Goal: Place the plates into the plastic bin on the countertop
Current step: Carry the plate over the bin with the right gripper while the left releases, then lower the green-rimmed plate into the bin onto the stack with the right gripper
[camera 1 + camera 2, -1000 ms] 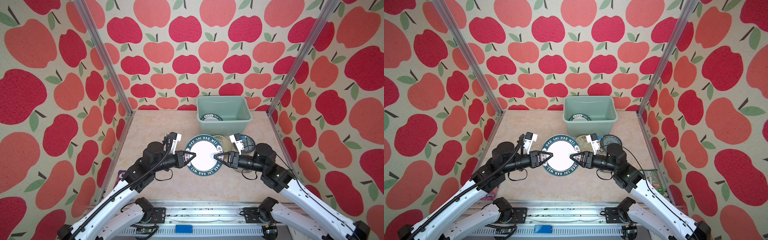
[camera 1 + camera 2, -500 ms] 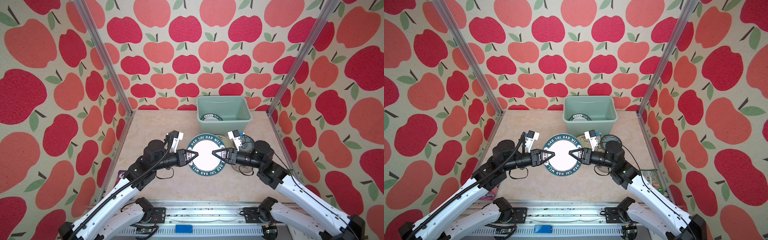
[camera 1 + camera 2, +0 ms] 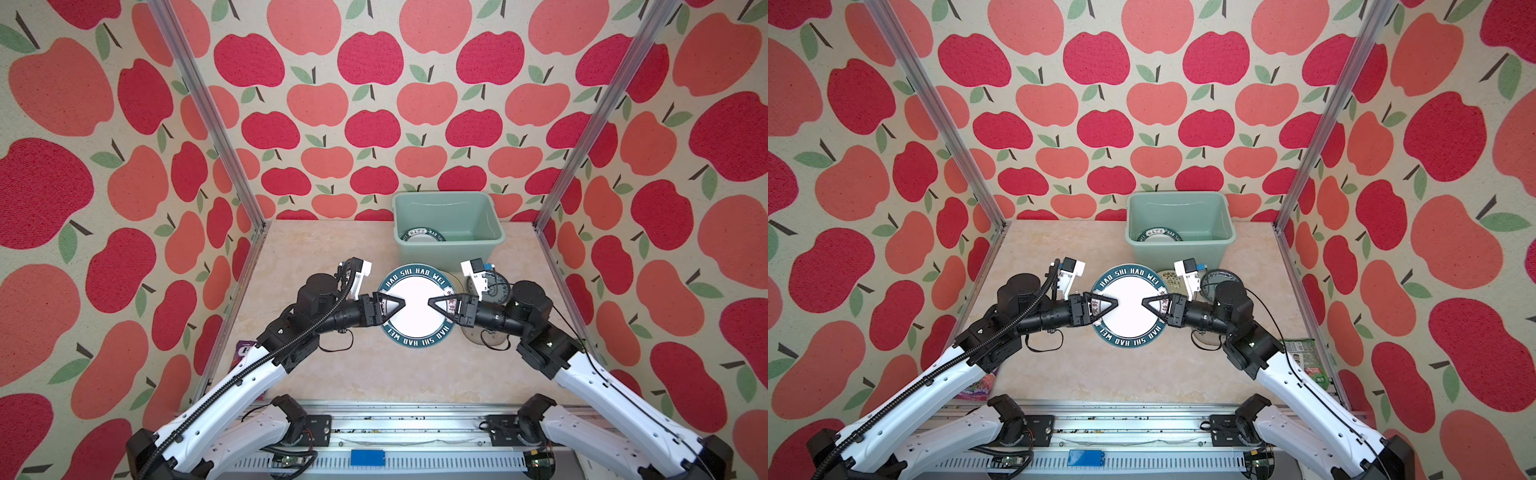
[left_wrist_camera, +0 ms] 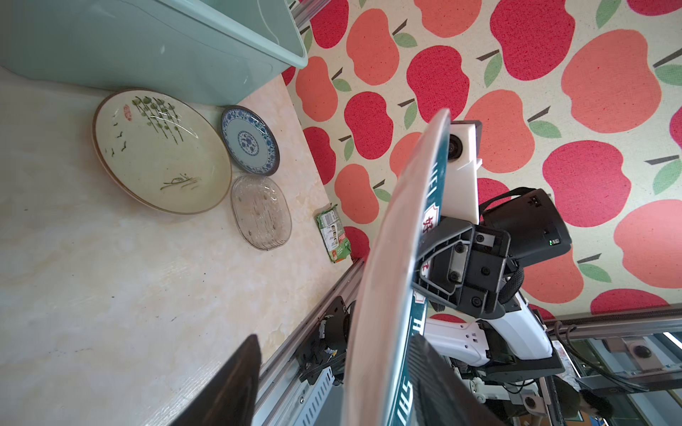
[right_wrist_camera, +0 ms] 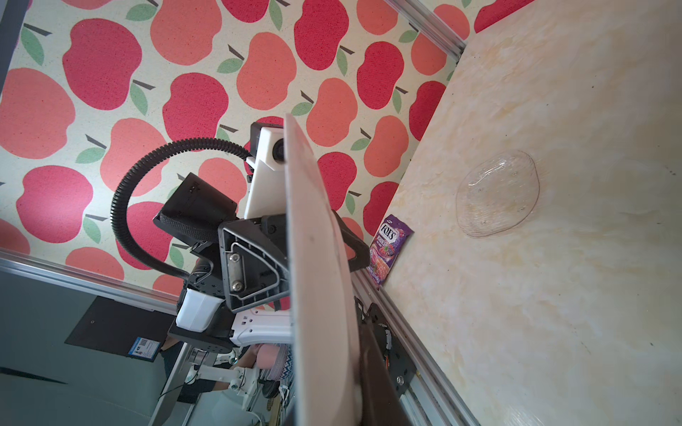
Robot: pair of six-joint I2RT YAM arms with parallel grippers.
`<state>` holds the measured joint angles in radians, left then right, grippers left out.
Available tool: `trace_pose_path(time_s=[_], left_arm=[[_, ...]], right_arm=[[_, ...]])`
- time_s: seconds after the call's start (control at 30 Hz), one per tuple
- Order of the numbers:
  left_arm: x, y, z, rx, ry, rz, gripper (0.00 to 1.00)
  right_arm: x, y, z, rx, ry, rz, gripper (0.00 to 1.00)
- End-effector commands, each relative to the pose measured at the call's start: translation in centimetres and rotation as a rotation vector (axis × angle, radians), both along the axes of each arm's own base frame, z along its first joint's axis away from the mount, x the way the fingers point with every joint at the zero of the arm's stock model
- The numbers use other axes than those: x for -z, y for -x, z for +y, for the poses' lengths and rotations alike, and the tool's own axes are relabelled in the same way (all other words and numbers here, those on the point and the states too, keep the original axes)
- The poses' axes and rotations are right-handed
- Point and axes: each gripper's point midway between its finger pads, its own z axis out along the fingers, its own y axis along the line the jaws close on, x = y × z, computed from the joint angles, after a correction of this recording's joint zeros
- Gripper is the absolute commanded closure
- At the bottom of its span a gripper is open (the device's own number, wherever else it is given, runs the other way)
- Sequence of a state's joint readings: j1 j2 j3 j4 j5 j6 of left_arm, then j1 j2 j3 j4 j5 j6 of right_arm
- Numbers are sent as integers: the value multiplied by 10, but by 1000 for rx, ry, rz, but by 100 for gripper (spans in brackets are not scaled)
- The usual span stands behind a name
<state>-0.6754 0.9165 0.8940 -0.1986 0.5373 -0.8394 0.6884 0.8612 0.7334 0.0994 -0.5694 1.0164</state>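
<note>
We are in the middle of moving one plate. The lettered plate (image 3: 414, 311), white with a dark rim, hangs in the air above the countertop (image 3: 374, 374), between our two arms. Our right gripper (image 3: 433, 301) is squeezed tight on the plate's right edge and holds it up. Our left gripper (image 3: 399, 303) sits around the left edge. Its jaws stand wide apart with a gap beside the rim, so it pinches nothing. We think this is a pass over to the right arm. Next, the left gripper should back straight away without bumping the rim. Then the right arm should carry the plate to the plastic bin (image 3: 451, 255). The bin stands just behind the plate, a little to the right, with a matching plate (image 3: 422, 237) already inside.
</note>
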Motion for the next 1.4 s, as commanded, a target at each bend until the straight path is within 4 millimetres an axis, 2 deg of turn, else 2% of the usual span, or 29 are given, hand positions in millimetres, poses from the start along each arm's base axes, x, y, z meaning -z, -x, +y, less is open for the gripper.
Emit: trace_pose_path(time_s=[0.0,0.03,0.2,0.33,0.5,0.63,0.87,0.97,1.13,1.37], left_arm=[[-26,-10,11,-63,-9,-94,10],[-30,-13,15,-83,-18,-111,0],[-51,-31,40,-176,-60,-192,1],[-63,-47,55,-200,-86,-214,1],[-66,-70,69,-211,-123,-208,1],[-63,-94,77,-220,-152,-197,1],[-42,-150,85,-249,-198,-164,1],[-24,-172,84,-274,-211,-132,1],[13,-199,82,-310,-231,-44,1],[47,-216,82,-322,-290,29,1]], right_arm=[[-19,-12,-12,68,-4,-31,100],[-18,-17,-15,87,6,-17,100],[-19,-53,-29,190,55,23,100],[-31,-88,-36,237,88,20,100],[-46,-140,-41,257,123,3,100],[-53,-190,-48,279,101,6,100],[-42,-270,-66,278,55,25,100],[-26,-296,-70,255,61,32,100],[-3,-325,-73,233,91,27,100],[14,-356,-71,231,112,7,100]])
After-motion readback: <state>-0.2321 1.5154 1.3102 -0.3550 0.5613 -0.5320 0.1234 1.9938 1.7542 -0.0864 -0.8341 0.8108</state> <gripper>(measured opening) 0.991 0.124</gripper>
